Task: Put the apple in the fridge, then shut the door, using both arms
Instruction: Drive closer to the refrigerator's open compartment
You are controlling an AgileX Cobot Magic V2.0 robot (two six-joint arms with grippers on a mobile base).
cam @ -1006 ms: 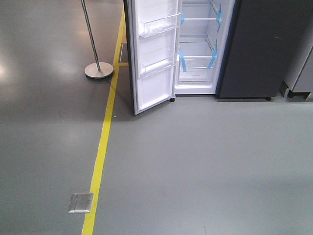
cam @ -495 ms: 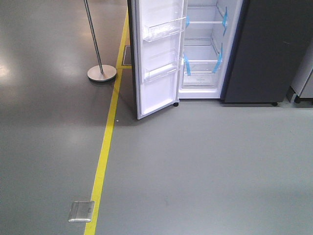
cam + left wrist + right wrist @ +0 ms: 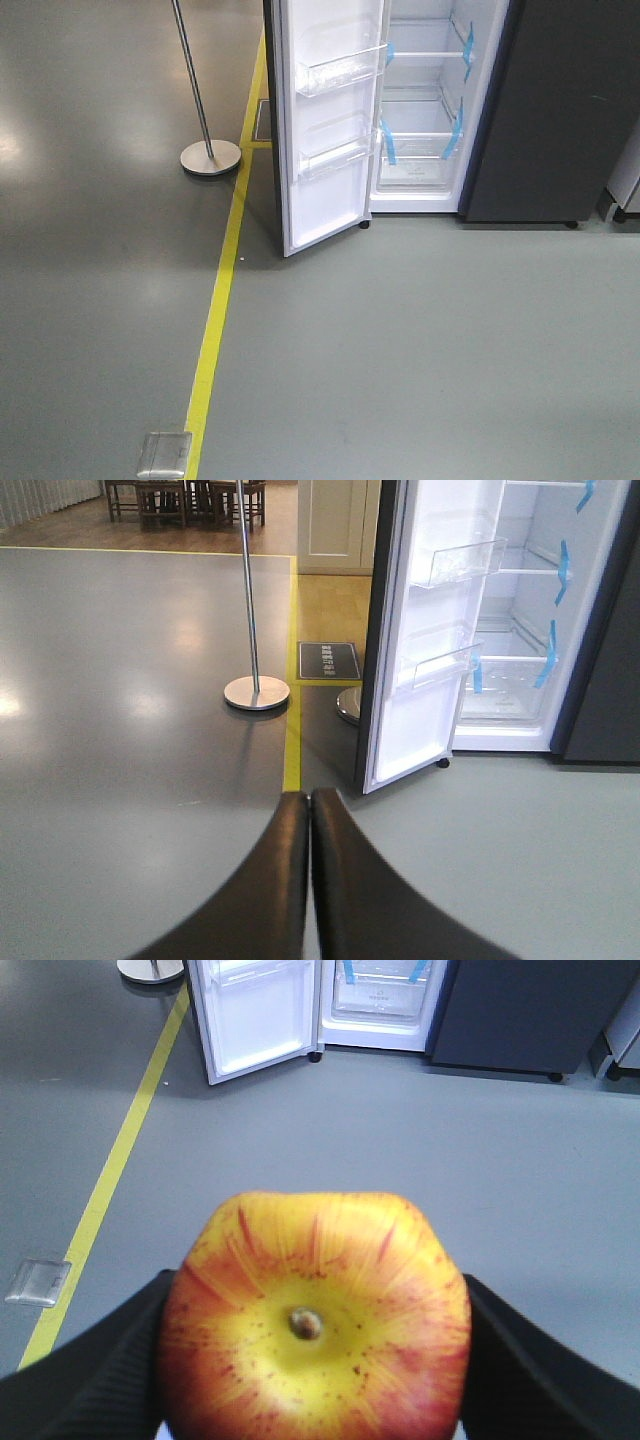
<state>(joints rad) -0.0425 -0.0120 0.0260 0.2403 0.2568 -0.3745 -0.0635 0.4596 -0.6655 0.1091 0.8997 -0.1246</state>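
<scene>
Plainly an approach stage: the apple sits in the right hand, clamped between the two dark fingers at its flanks, yellow stem end turned toward the wrist camera and red streaks running out to the sides. Left hand carries nothing; its two fingers are pressed together along their whole visible length. Fridge stands ahead across bare grey floor, well apart from both hands, so neither arm looks able to reach it from this spot. Door is swung wide, hinged on the left of the opening, white inner face and clear bins showing. White shelves marked with blue tape show no load in the part visible. Key relation: from the right hand the opening lies straight ahead and slightly right, with nothing in between; from the left hand the door's upright free edge stands ahead and to the right, nearer that arm than the other. Judgement: right arm suits the shelf, left arm suits the door. Yellow floor line and a pole stand lie left of the door, outside the likely path.
</scene>
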